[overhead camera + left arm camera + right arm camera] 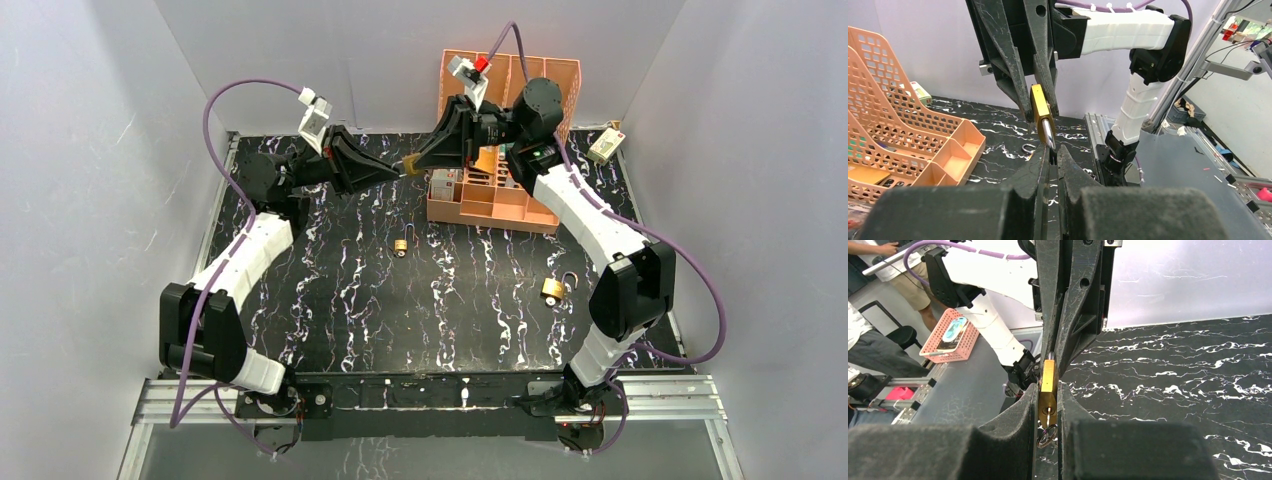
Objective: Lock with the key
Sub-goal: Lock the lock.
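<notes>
A brass padlock (410,165) hangs in the air between my two grippers, above the back of the table. My right gripper (1048,390) is shut on its brass body (1048,385). A key (1048,416) sits in the keyhole, with its ring (1046,436) hanging between my right fingers. My left gripper (1053,152) is shut on the silver shackle (1047,134) at the padlock's other end. In the left wrist view the brass body (1038,106) stands between the right gripper's fingers. In the top view the left gripper (396,171) and right gripper (422,160) meet tip to tip.
An orange divided basket (545,80) stands at the back right, just behind my right gripper. Two more padlocks lie on the black marbled table, one (400,246) mid-table and one (553,289) to the right. A white box (606,146) sits far right.
</notes>
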`<state>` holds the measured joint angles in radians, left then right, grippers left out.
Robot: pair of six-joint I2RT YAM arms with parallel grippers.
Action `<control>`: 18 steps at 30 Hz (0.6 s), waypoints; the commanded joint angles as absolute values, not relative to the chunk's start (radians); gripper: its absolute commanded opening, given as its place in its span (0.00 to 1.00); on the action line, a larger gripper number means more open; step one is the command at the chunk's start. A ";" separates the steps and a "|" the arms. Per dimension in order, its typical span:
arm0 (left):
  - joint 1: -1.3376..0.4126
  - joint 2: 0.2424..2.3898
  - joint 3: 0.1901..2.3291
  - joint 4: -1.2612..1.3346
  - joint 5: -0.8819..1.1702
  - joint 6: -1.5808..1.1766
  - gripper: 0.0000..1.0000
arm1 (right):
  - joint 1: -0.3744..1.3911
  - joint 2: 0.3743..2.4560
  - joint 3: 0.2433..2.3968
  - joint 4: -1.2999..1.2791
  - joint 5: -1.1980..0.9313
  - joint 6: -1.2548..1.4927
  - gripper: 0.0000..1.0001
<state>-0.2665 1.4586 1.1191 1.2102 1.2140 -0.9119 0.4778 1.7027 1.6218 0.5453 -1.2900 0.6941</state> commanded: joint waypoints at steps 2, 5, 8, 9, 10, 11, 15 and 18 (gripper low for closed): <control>-0.309 1.425 1.122 1.188 0.972 -0.805 0.00 | 0.644 1.704 1.635 0.445 -1.295 0.648 0.00; -0.280 1.391 1.104 1.135 0.961 -0.772 0.00 | 0.611 1.687 1.665 0.373 -1.299 0.602 0.00; -0.250 1.359 1.094 1.076 0.961 -0.744 0.00 | 0.556 1.659 1.680 0.350 -1.309 0.591 0.00; -0.242 1.349 1.091 1.059 0.962 -0.735 0.00 | 0.538 1.650 1.680 0.350 -1.310 0.592 0.00; -0.236 1.341 1.087 1.045 0.960 -0.726 0.00 | 0.521 1.643 1.680 0.350 -1.310 0.594 0.00; -0.232 1.334 1.086 1.033 0.959 -0.719 0.00 | 0.510 1.639 1.682 0.350 -1.314 0.594 0.00; -0.232 1.323 1.084 1.006 0.962 -0.704 0.00 | 0.496 1.632 1.681 0.350 -1.323 0.591 0.48; -0.230 1.312 1.082 0.970 0.959 -0.680 0.00 | 0.475 1.622 1.683 0.348 -1.317 0.588 0.63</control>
